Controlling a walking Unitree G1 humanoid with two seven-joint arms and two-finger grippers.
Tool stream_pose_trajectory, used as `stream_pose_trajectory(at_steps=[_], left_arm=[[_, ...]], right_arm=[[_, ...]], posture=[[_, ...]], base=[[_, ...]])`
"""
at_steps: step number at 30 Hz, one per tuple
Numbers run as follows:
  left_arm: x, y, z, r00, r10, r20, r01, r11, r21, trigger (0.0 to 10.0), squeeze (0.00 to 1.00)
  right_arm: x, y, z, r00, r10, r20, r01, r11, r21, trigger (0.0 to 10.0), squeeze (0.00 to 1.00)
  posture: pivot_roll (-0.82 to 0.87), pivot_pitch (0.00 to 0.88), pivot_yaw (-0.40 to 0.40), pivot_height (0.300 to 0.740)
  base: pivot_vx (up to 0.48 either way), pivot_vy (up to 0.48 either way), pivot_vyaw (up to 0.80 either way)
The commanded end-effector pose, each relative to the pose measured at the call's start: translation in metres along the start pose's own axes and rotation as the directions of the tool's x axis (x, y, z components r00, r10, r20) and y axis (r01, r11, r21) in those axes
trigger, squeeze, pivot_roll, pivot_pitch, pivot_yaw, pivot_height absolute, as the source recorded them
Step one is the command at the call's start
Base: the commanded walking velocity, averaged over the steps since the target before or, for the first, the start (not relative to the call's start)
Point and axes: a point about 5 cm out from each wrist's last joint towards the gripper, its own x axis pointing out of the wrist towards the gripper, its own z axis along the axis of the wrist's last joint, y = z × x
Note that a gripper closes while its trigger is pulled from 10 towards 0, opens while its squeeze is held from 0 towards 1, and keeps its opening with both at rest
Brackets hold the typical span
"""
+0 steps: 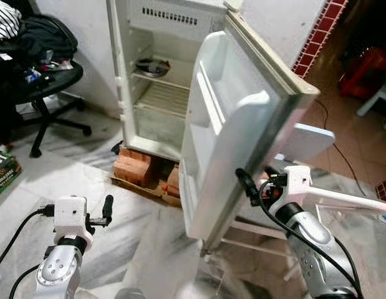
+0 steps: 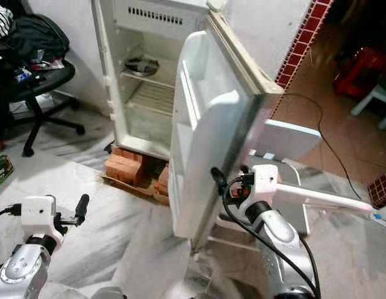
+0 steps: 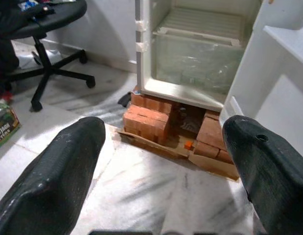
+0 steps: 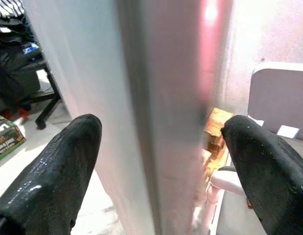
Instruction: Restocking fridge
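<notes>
Right gripper (image 2: 227, 182) straddles the free edge of the fridge door (image 1: 236, 131), fingers spread either side, unclamped. Left gripper (image 1: 99, 212) hovers open over the floor. Beyond, the fridge (image 1: 156, 81) stands on bricks (image 1: 135, 167); its door is likely stiff and smooth, best held at that edge.

There is one fridge (image 1: 161, 81) with its one door (image 1: 233, 131) open, and one metal bowl (image 1: 152, 66) sits on a shelf inside the fridge. Under the fridge are a few stacks of bricks (image 1: 135, 166); I cannot count the bricks one by one. Beside the fridge stands one black office chair (image 1: 46, 93), and two robot grippers show, left gripper (image 1: 105, 210) and right gripper (image 1: 255, 180).
</notes>
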Motion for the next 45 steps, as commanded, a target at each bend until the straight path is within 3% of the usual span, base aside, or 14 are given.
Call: stream_pose_trajectory(at_steps=[1,11,15,17,18,19,20,21,24,33,36,37,39,45], left_arm=[[-0.002,0.002,-0.004,1.000,0.007,-0.022,-0.008,1.000,-0.031,10.0,0.00],[-0.007,0.005,-0.011,0.997,0.047,-0.063,-0.050,0.998,-0.045,10.0,0.00],[-0.007,0.005,-0.011,0.997,0.045,-0.068,-0.048,0.998,-0.051,10.0,0.00],[-0.006,0.004,-0.011,0.997,0.037,-0.071,-0.040,0.998,-0.049,10.0,0.00],[-0.006,0.004,-0.011,0.997,0.033,-0.069,-0.037,0.998,-0.047,10.0,0.00],[-0.005,0.004,-0.010,0.997,0.032,-0.068,-0.035,0.998,-0.045,10.0,0.00],[-0.005,0.005,-0.010,0.997,0.032,-0.066,-0.035,0.998,-0.044,10.0,0.00],[-0.005,0.005,-0.010,0.997,0.032,-0.066,-0.035,0.998,-0.045,10.0,0.00],[-0.005,0.005,-0.010,0.997,0.031,-0.066,-0.033,0.998,-0.044,10.0,0.00],[-0.002,0.000,-0.011,0.997,0.000,-0.075,-0.002,1.000,-0.028,10.0,0.00],[0.001,0.000,-0.010,0.997,-0.016,-0.076,0.015,1.000,-0.003,10.0,0.00],[0.002,-0.001,-0.008,0.997,-0.024,-0.069,0.025,1.000,0.014,10.0,0.00],[0.003,-0.001,-0.007,0.998,-0.024,-0.063,0.025,1.000,0.018,10.0,0.00],[0.007,0.000,-0.002,0.999,-0.007,-0.037,0.008,0.999,0.033,10.0,0.00]], right_arm=[[0.008,-0.009,0.008,1.000,-0.023,0.020,0.023,1.000,0.002,10.0,0.00],[0.040,-0.030,0.031,0.985,-0.154,0.079,0.157,0.987,-0.035,10.0,0.00],[0.054,-0.020,0.037,0.988,-0.120,0.093,0.121,0.993,-0.003,10.0,0.00],[0.062,0.007,0.044,0.993,0.052,0.106,-0.061,0.994,0.091,10.0,0.00],[0.060,0.033,0.051,0.962,0.239,0.131,-0.263,0.941,0.215,10.0,0.00],[0.045,0.071,0.067,0.839,0.504,0.208,-0.545,0.764,0.345,10.0,0.00],[-0.007,0.124,0.098,0.415,0.840,0.350,-0.889,0.292,0.353,10.0,0.00],[-0.035,0.136,0.109,0.221,0.894,0.390,-0.945,0.098,0.311,10.0,0.00],[-0.048,0.137,0.111,0.164,0.905,0.392,-0.951,0.041,0.305,10.0,0.00],[-0.020,0.089,0.079,0.482,0.850,0.211,-0.847,0.392,0.359,10.0,0.00],[-0.002,0.076,0.066,0.660,0.743,0.110,-0.720,0.585,0.374,10.0,0.00],[0.008,0.066,0.053,0.767,0.642,0.022,-0.613,0.720,0.326,10.0,0.00],[0.016,0.053,0.040,0.849,0.525,-0.061,-0.499,0.835,0.233,10.0,0.00],[0.028,0.028,0.020,0.956,0.263,-0.130,-0.260,0.965,0.041,10.0,0.00]], posture=[[0.17,0.000,-0.084,0.740],[0.20,0.000,-0.091,0.740],[0.20,0.000,-0.087,0.740],[0.20,0.000,-0.087,0.740],[0.21,0.000,-0.086,0.740],[0.21,0.000,-0.085,0.740],[0.21,0.000,-0.085,0.740],[0.21,0.000,-0.085,0.740],[0.21,0.000,-0.093,0.740],[0.19,0.000,-0.079,0.740],[0.19,0.000,-0.072,0.740],[0.19,0.000,-0.072,0.740],[0.19,0.000,-0.066,0.740],[0.18,0.000,-0.062,0.740]], base=[[0.000,0.000,0.00],[0.000,0.000,0.00],[0.000,0.000,0.00],[0.000,0.000,0.00],[0.000,0.000,0.00],[0.000,0.000,0.00],[0.000,0.000,0.00],[0.000,0.000,0.00],[0.000,0.000,0.00],[0.000,0.000,0.00],[0.000,0.000,0.00],[0.000,0.000,0.00],[0.000,0.000,0.00],[0.000,0.000,0.00]])
